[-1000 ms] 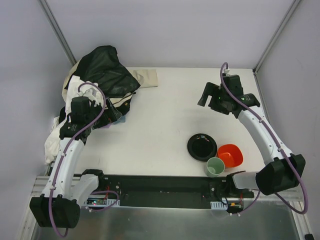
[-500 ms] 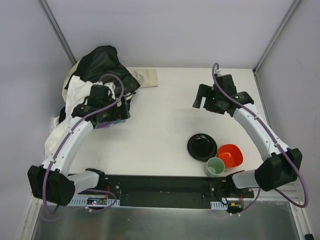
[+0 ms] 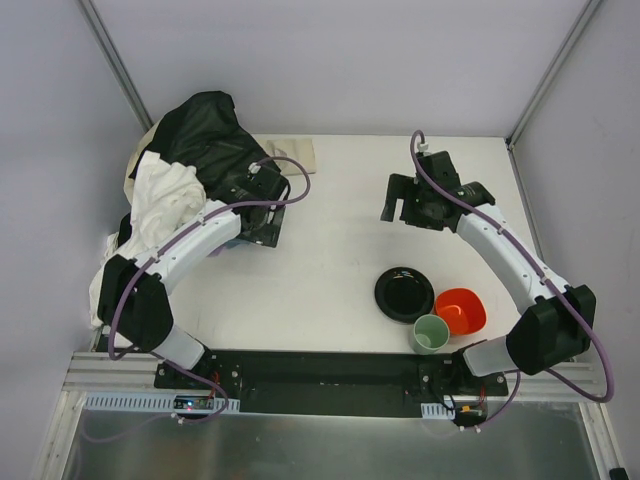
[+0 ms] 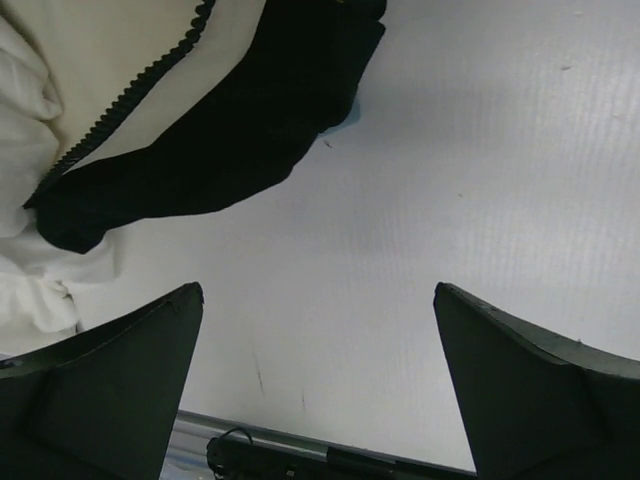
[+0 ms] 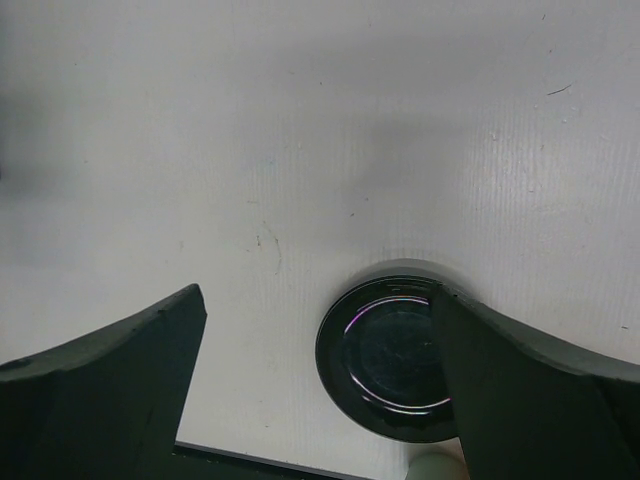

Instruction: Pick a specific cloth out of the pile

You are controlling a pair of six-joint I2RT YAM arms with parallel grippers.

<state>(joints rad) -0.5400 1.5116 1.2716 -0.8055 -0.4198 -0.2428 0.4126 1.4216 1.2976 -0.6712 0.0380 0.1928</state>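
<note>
The pile (image 3: 205, 150) lies at the table's far left, with a black garment on top, a white cloth (image 3: 165, 195) at its left and a beige cloth (image 3: 297, 153) at its back right. No lavender cloth shows clearly; it is hidden or out of view. My left gripper (image 3: 265, 228) is open and empty over bare table at the pile's right edge. In the left wrist view (image 4: 318, 390) black fabric (image 4: 220, 130) and cream fabric with a zipper (image 4: 90, 60) lie beyond the fingers. My right gripper (image 3: 405, 212) is open and empty above the table, also in its wrist view (image 5: 320, 390).
A black plate (image 3: 404, 294), an orange bowl (image 3: 461, 310) and a pale green cup (image 3: 431, 333) stand near the front right. The plate also shows in the right wrist view (image 5: 395, 360). Grey walls stand close to the table's left and right sides.
My left gripper has moved a little right, by the pile's right edge over the table. My right gripper has shifted left a little. Both stay open.
</note>
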